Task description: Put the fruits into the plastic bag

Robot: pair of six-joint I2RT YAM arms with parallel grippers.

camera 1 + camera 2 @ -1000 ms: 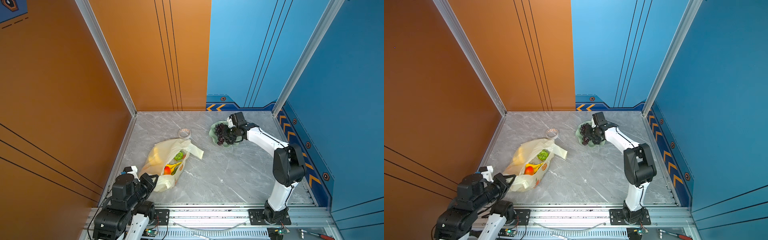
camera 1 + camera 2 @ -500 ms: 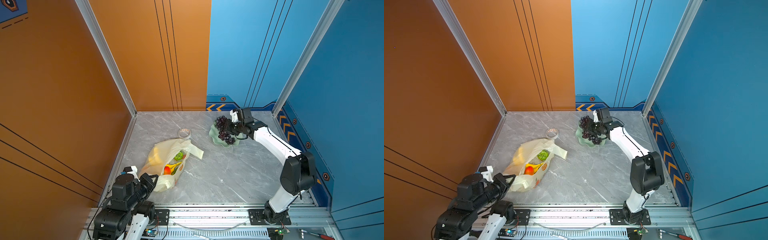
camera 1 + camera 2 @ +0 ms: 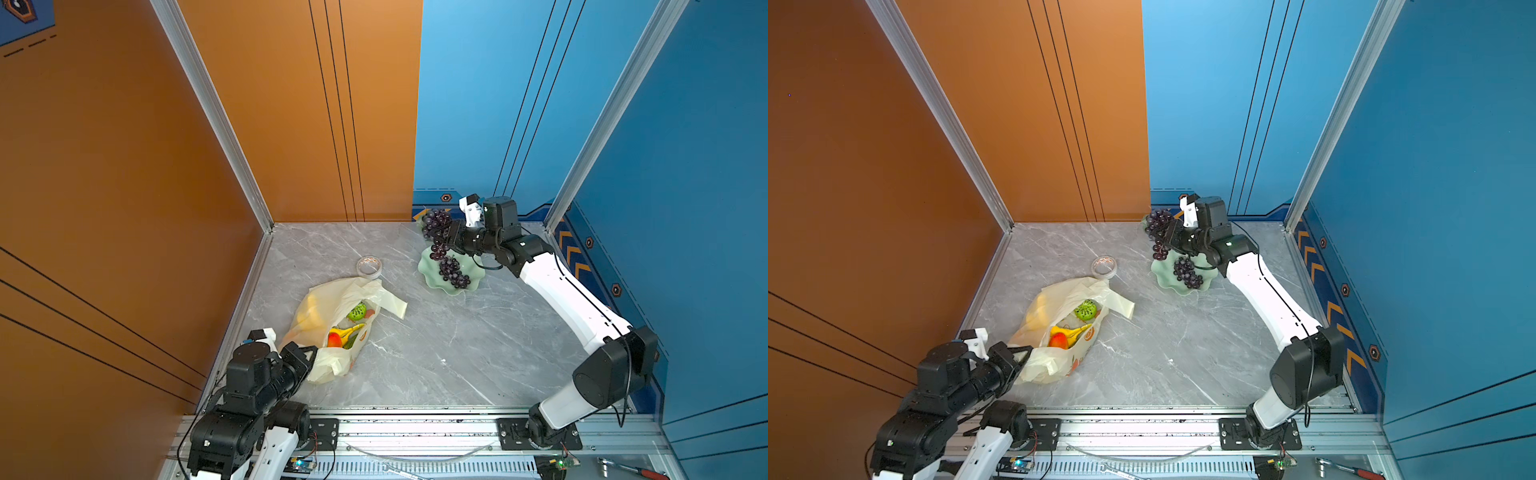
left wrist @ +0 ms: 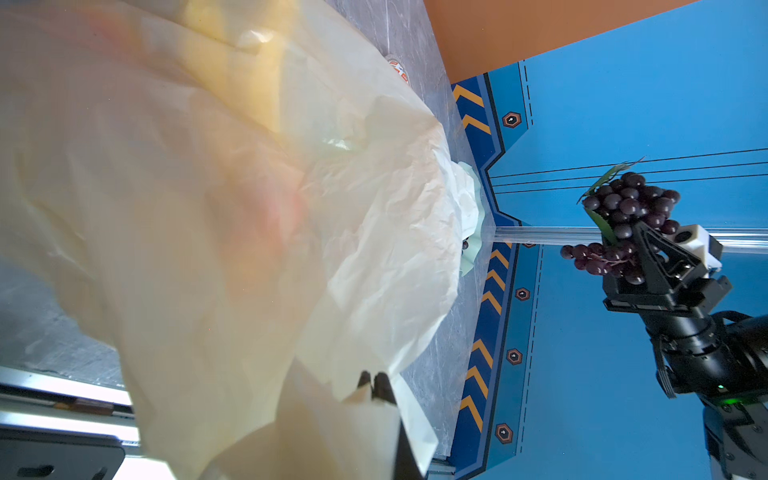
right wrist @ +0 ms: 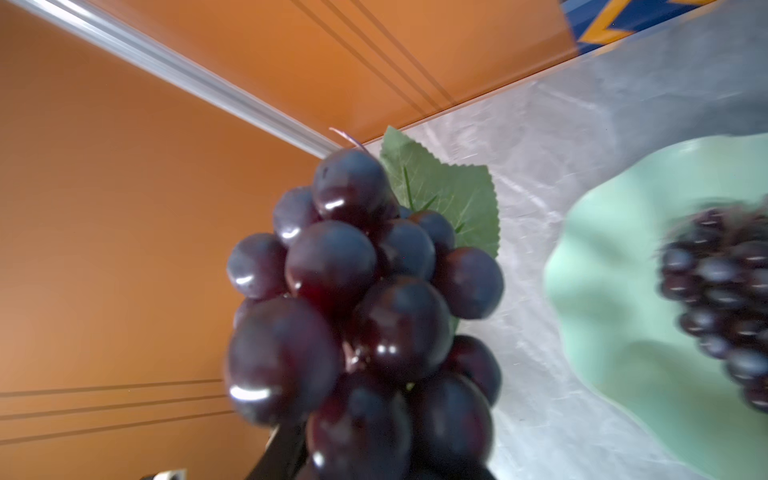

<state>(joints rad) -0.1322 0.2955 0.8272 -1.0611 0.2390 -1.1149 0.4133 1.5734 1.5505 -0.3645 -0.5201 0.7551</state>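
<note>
We are nearly finishing.
Right pincer [image 3: 445,233] is grasping grape bunch [image 3: 434,220], second bunch [image 3: 454,272] lying below; left pincer [image 3: 312,353] clenching plastic bag [image 3: 328,299].

Glossy grapes [image 5: 353,299], crinkled thin plastic bag [image 3: 328,296] (translucent), smooth marbled tabletop [image 3: 457,353].

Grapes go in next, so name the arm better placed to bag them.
Right. The right pincer grips the grapes above the dish; the left pincer is shut on the bag edge, so likely busy holding it.
</note>
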